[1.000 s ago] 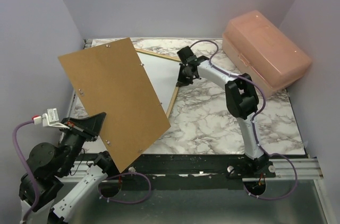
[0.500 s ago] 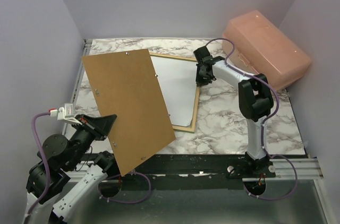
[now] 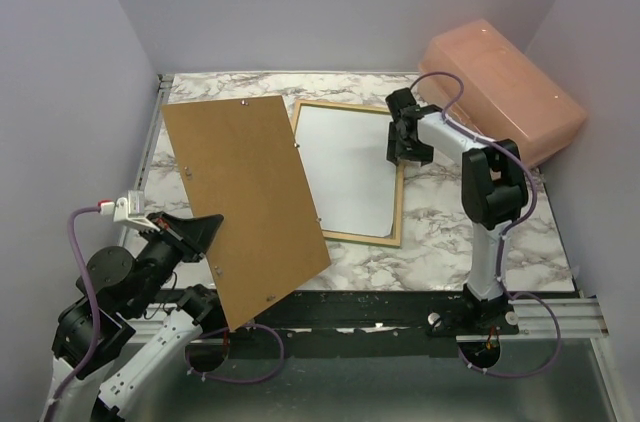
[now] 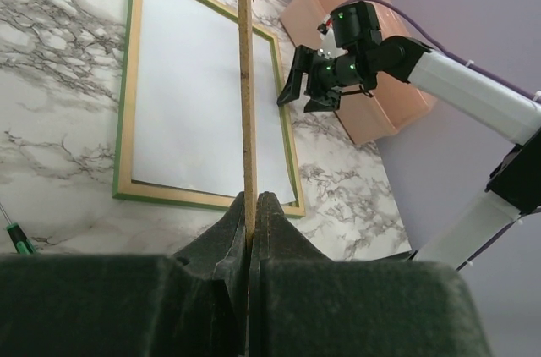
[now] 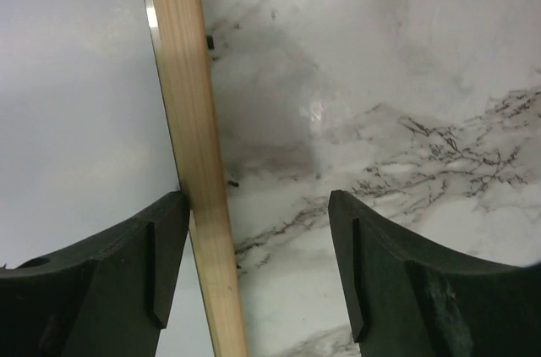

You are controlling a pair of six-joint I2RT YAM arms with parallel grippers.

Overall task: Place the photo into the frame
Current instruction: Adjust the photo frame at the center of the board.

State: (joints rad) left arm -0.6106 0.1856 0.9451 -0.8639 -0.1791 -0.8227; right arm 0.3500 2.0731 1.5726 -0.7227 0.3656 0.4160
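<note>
- My left gripper (image 4: 251, 205) is clamped tight on the brown backing board (image 3: 245, 202). In the left wrist view the fingers press together on its lower edge.
- That board stands tilted up off the table (image 3: 440, 222), over the left half of it. One long edge hangs above the left rail of the frame (image 4: 125, 103), so that side is partly hidden from the top camera.
- The frame lies flat on the marble, back face up, near the middle toward the far wall. I see pale wood on the rails and a thin green line along the outer edge.
- The photo (image 3: 350, 167) sits inside the rails with its white reverse side up. From here it looks flat and square to the frame, though I cannot tell how well it is seated under the board's edge.
- My right gripper (image 3: 403, 147) hangs over the upper part of the frame's right rail, pointing down.
- On the right wrist view its fingers stand well apart and hold nothing. The wooden rail runs between them, hard against the left finger (image 5: 161, 238), with bare marble across the rest of the gap.
- The white of the photo fills the left of that view, right up to the rail.
- A pink lidded box (image 3: 500, 92) sits in the far right corner, just beyond the right arm.
</note>
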